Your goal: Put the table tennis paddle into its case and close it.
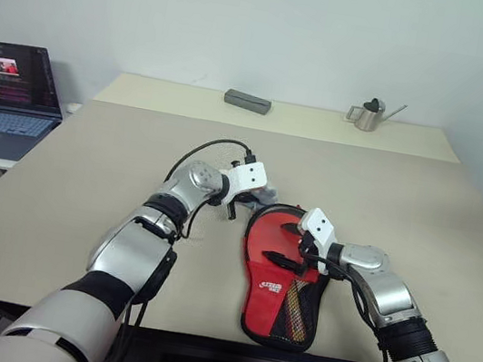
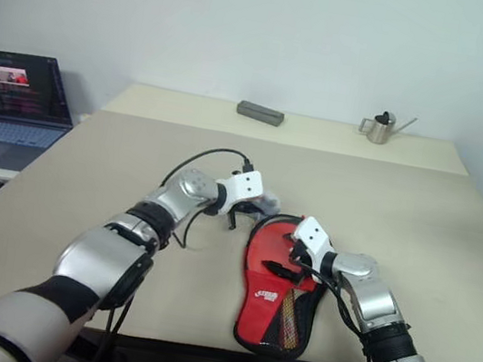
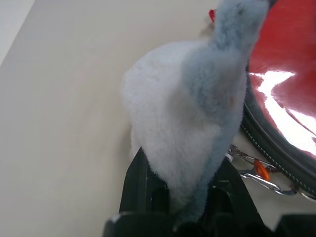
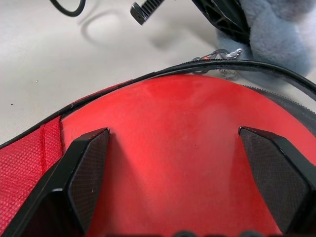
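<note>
1. left eye view: at the near edge of the beige table, the red case lies flat, logo and mesh panel up, round end away from us, its zip edge gaping there.
2. we see the glossy red cover of the case, with the black zip rim curving round its far side.
3. our right gripper hangs over the case's red cover with its two black fingers spread wide, nothing between them.
4. our left gripper is pinched shut on a fluffy grey-and-white plush charm, just beyond the round end of the case.
5. a short metal chain with an orange link runs from the charm toward the case's zip edge; we cannot tell where it fastens.
6. farther back, a dark grey box and a small metal watering can stand along the far side of the table.
7. an open laptop sits on a separate surface to the left.
</note>
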Available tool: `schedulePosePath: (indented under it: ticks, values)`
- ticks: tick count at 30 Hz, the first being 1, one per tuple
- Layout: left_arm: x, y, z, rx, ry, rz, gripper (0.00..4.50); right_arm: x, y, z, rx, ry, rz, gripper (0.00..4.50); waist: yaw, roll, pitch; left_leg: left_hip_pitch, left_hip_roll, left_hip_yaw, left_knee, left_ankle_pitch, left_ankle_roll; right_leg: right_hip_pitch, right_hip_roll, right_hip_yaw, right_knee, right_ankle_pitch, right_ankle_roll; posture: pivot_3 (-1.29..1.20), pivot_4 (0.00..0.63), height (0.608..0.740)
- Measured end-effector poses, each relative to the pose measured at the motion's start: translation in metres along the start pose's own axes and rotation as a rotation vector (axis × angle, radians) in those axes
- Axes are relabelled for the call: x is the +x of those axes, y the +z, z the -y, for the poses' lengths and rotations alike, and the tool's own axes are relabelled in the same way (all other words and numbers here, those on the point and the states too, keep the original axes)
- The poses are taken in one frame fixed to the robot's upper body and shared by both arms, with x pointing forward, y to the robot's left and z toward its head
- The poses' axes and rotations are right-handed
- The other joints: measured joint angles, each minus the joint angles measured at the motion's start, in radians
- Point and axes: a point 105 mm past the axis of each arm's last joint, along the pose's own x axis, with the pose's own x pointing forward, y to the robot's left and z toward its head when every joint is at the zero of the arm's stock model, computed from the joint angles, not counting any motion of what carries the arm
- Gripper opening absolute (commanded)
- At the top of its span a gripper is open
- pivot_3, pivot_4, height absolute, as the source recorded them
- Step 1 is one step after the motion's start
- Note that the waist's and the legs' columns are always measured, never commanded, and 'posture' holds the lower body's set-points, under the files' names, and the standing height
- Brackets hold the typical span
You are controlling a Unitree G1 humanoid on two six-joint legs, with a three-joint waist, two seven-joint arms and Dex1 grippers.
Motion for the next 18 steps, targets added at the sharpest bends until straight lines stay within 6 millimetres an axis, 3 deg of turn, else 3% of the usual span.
schedulePosePath:
  ticks: [18]
  values:
    - [0.014,0.017,-0.013,0.003,0.188,-0.027,0.27,0.0,0.005,-0.004,-0.018,0.03,-0.018,4.5,-0.001,0.0,0.001,-0.003,0.0,0.0,-0.002,0.0,0.0,-0.003,0.0,0.0,-0.004,-0.001,0.001,0.0,0.15,0.74]
